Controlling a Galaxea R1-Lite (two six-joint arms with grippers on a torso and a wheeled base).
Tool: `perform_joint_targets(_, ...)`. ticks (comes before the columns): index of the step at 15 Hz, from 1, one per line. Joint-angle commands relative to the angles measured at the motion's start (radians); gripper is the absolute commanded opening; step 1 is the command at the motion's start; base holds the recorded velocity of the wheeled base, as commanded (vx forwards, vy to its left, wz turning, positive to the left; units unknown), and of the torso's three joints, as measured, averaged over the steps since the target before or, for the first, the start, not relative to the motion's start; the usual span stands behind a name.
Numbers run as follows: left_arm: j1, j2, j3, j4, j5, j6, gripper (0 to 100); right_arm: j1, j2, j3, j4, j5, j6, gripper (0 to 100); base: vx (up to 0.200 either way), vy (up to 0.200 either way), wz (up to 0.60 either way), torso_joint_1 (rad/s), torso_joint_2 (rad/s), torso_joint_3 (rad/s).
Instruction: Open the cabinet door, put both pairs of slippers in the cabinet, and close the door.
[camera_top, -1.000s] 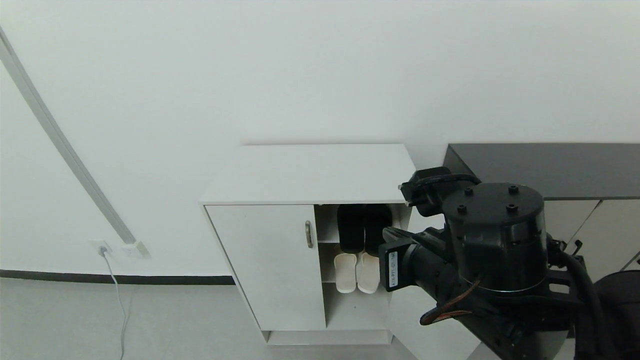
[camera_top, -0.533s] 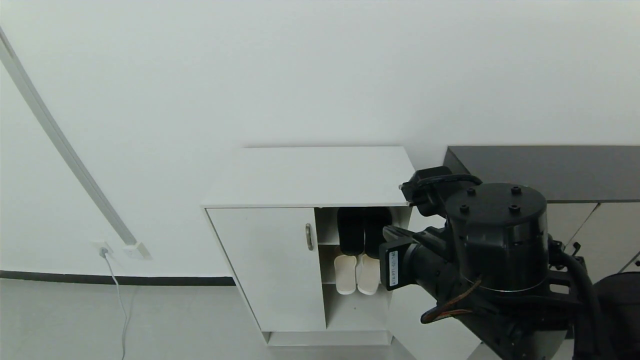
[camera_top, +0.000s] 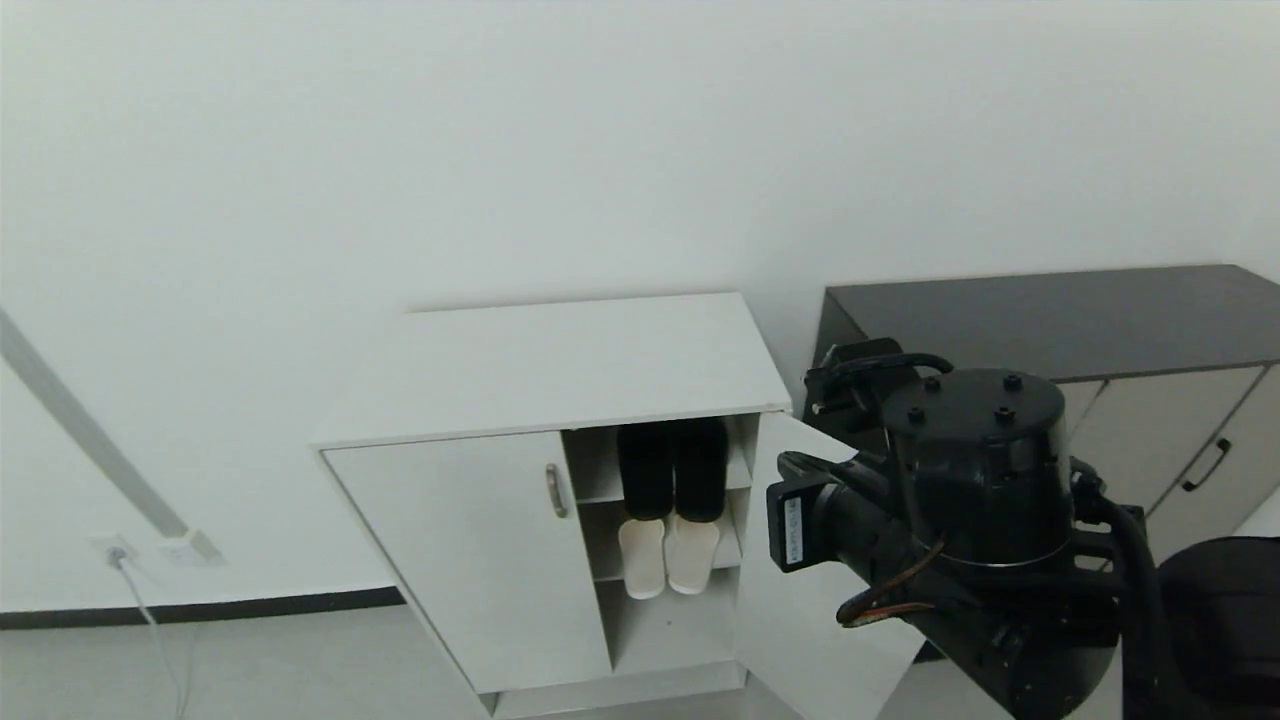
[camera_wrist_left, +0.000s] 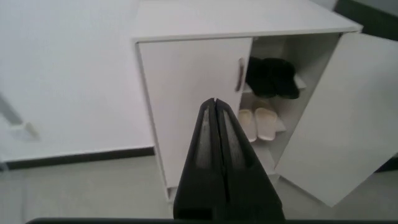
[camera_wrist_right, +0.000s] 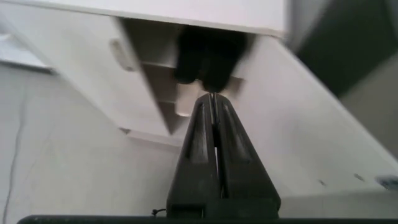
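- Standing open, the right door (camera_top: 800, 610) of the boxy white cabinet (camera_top: 560, 365) shows flat shelves inside.
- Black slippers (camera_top: 672, 468) lie side by side on the top shelf (a matte, dark pair).
- White slippers (camera_top: 667, 555), smooth and rounded, lie on the shelf just below.
- Left fingers (camera_wrist_left: 204, 149), long black wedges, are pressed together, empty.
- Right fingers (camera_wrist_right: 202, 137) likewise meet, holding nothing, pointing at the slippers.

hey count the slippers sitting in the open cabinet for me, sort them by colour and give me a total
Black slippers: 2
White slippers: 2
Total: 4
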Motion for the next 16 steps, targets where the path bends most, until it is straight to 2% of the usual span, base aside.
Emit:
perform_joint_targets(1, 0.0, 0.001, 0.0, 0.001, 0.0, 0.0, 0, -0.01, 0.01, -0.001, -0.001, 0.001, 0.002, 0, 0.0, 0.0, -0.6, 0.007, 0.01, -0.002)
perform_joint_targets(16, 0.0, 0.001, 0.0, 0.001, 0.0, -0.002, 0, -0.021, 0.031, 0.008, -0.029, 0.001, -0.01, 0, 0.0, 0.0, 0.0, 0.0, 0.0, 0.0)
